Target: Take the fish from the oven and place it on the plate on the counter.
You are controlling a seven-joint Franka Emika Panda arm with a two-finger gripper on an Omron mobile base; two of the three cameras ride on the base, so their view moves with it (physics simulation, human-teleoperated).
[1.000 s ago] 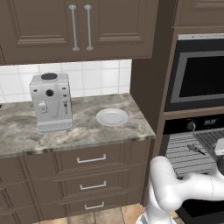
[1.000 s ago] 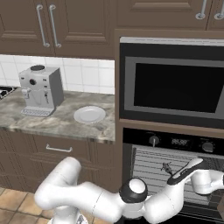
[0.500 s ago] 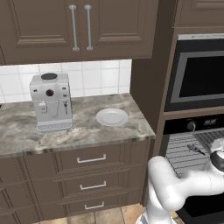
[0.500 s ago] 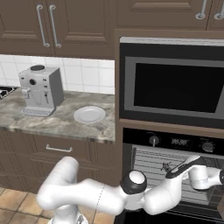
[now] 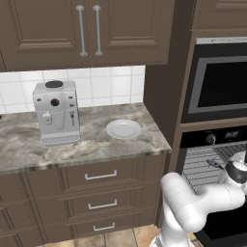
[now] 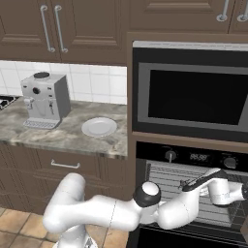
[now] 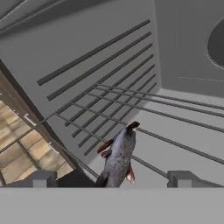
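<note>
The fish, small, slender and dark grey, lies on the silver wire rack inside the black oven. My gripper hovers short of the fish, off to its right, open, with nothing held. In the left base view the fish shows as a small dark shape on the rack in the oven, just left of my hand. The white plate sits empty on the marbled counter, near its right end.
A silver coffee machine stands on the counter left of the plate. A silver-framed dark-window appliance sits above the oven. Dark brown drawers lie under the counter. A tall cabinet side separates counter and oven.
My forearm and hand have shifted slightly inside the oven, over the rack. The gripper has stayed open, and the fish and the plate have not moved.
</note>
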